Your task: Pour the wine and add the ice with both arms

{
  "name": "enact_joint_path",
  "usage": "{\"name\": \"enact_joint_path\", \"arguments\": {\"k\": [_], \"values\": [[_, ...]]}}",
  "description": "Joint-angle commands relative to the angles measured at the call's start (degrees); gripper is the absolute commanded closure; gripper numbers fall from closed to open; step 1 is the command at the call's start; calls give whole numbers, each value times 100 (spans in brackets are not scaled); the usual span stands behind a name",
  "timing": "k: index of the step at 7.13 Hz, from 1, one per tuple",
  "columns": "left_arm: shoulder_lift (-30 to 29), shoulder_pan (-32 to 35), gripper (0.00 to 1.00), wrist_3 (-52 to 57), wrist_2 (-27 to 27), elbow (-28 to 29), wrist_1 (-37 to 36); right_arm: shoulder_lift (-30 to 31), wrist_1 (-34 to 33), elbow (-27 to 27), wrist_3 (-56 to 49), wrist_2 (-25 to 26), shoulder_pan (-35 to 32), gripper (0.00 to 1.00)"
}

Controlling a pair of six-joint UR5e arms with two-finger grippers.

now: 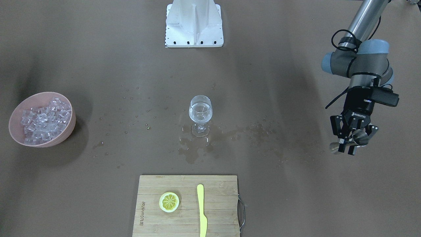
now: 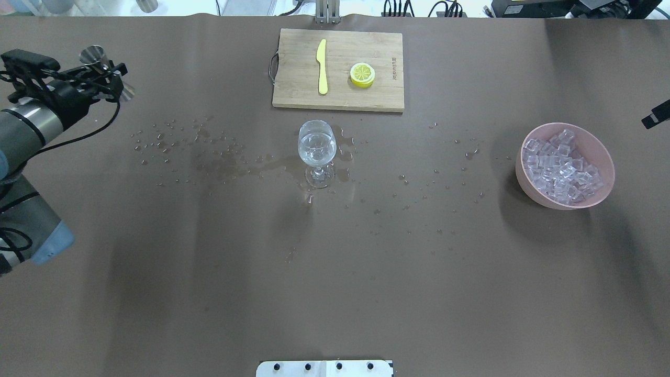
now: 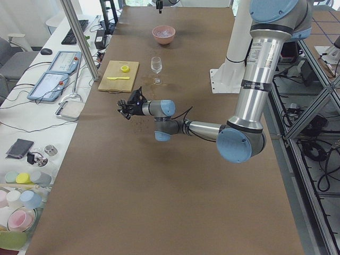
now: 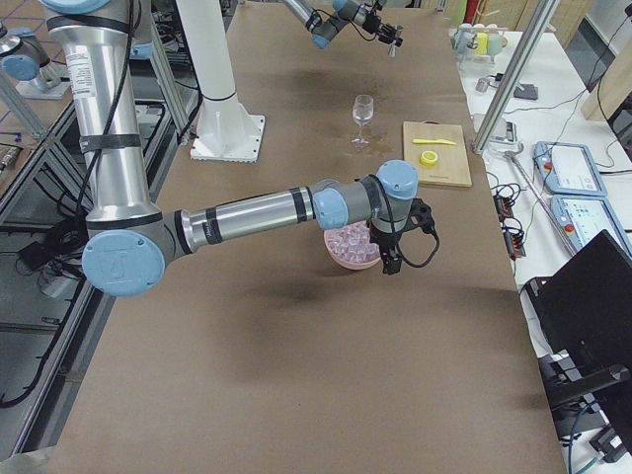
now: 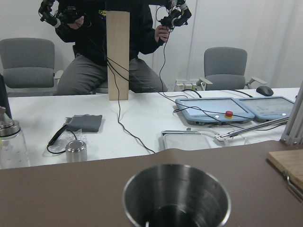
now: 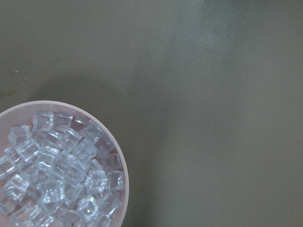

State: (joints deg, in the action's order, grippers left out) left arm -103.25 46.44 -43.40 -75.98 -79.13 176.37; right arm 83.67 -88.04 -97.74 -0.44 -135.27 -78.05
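A wine glass (image 1: 200, 113) stands at mid-table with a little clear wine in its bowl; it also shows in the overhead view (image 2: 316, 152). The ice (image 1: 42, 120) fills a pink bowl (image 1: 67, 131); the right wrist view looks down on the cubes (image 6: 52, 175). My left gripper (image 1: 352, 144) is shut on a steel jigger (image 1: 360, 137) and holds it above the table, far from the glass. The jigger's open cup (image 5: 176, 196) shows at the bottom of the left wrist view. My right gripper (image 4: 390, 252) hangs over the bowl's edge; I cannot tell whether it is open or shut.
A wooden cutting board (image 1: 187, 223) with a lemon slice (image 1: 169, 201) and a yellow knife (image 1: 201, 210) lies on the operators' side of the glass. Water drops and puddles (image 1: 194, 148) spread around the glass. The white base block (image 1: 194, 24) is behind it.
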Motion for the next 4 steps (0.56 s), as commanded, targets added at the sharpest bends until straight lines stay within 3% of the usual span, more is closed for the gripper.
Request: {"name": "enact_joint_path", "arguments": {"k": [1,2,3,4], "values": [[-388,-503,100,1086,40,-329,-32,17,-3,44,0,-52,0,0],[-398,-765,100,1149,170,-374,-119,52,-3,53,-9,-113,0,0],[-572,-1238,100,1298,963,-444,-164,44,-3,44,0,-114,0,0],[-713,-1791,100,1551,1711,-697,-825,52,-3,35,0,-131,0,0]]}}
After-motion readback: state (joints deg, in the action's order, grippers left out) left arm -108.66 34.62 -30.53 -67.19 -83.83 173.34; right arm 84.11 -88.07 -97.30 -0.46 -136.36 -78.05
